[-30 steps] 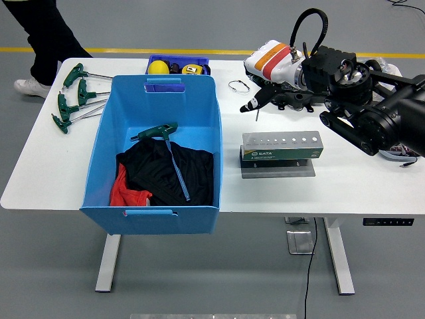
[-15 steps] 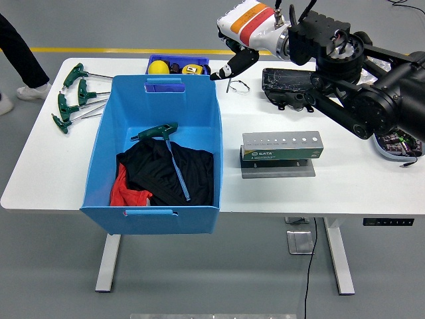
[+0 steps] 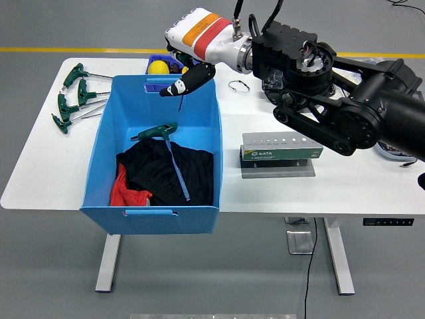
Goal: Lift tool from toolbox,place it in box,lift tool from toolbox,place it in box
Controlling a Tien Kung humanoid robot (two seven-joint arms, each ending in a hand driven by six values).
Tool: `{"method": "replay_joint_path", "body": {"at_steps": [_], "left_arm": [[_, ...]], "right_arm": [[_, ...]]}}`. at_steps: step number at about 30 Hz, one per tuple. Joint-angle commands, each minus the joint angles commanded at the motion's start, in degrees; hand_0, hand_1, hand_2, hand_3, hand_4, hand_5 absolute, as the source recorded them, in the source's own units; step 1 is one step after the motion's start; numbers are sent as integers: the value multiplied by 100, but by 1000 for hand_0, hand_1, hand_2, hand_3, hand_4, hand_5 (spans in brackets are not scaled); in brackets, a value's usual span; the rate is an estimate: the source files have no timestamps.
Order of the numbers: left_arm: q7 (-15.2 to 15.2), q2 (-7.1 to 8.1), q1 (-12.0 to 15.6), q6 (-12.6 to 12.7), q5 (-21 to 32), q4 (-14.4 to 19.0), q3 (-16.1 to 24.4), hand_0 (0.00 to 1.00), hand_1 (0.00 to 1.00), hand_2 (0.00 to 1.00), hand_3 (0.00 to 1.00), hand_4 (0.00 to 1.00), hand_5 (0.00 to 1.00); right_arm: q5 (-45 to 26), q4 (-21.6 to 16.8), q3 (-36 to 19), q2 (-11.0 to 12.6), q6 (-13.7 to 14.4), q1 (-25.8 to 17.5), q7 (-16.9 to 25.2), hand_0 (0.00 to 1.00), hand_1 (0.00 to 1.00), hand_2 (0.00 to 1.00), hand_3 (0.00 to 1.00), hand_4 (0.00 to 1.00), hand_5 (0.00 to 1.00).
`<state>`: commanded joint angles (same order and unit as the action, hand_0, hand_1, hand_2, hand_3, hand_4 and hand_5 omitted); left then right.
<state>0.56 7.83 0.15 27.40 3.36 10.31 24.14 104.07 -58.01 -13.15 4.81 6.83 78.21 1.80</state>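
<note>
Since a second ago we see the right hand (image 3: pixel 188 81) has swung left from above the toolbox (image 3: pixel 281 147) to over the far end of the box (image 3: pixel 156 149), and the person's legs at the far left corner have gone. The fingers are clenched on a thin tool (image 3: pixel 180 101) that hangs almost straight down, long axis upright, tip pointing into the box; we cannot make out its handle. One green T-handled tool (image 3: pixel 159 132) already lies in the box on a black and red cloth (image 3: pixel 163 174), its shaft running toward the near wall. We count four green T-handled tools (image 3: pixel 73 96) on the table left of the box, their shafts pointing right. One blue tray (image 3: pixel 178 66) sits behind the box. The left hand is out of sight.
</note>
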Motion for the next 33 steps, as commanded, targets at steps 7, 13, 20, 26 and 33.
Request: {"method": "replay_joint_path", "body": {"at_steps": [7,13,20,26,33], "left_arm": [[5,2,2,-9,73,0,-83,529,465,476,662,718,638],[22,22,-12,-24,143,0,-167,526,467,476,662,719,640],[45,31,-15,-28,260,0,-264,526,466,476,663,719,639],[20,26,-27,-24,176,0,-196,525,466,476,663,721,640],[-17,18,-36,-27,37,0,-91,525,466,475,663,720,639]], "right_arm": [[61,-264,432,-247,12,-48,-47,2,2,9,14,915,714],[78,-248,754,-481,0,21,-63,2,2,10,17,891,696],[123,-291,1025,-481,-1,-12,-74,2,2,25,23,872,682],[92,-228,1219,-481,-40,-163,3,29,2,54,48,875,681],[108,-160,1287,-481,-11,-249,198,180,163,247,321,898,659]]}}
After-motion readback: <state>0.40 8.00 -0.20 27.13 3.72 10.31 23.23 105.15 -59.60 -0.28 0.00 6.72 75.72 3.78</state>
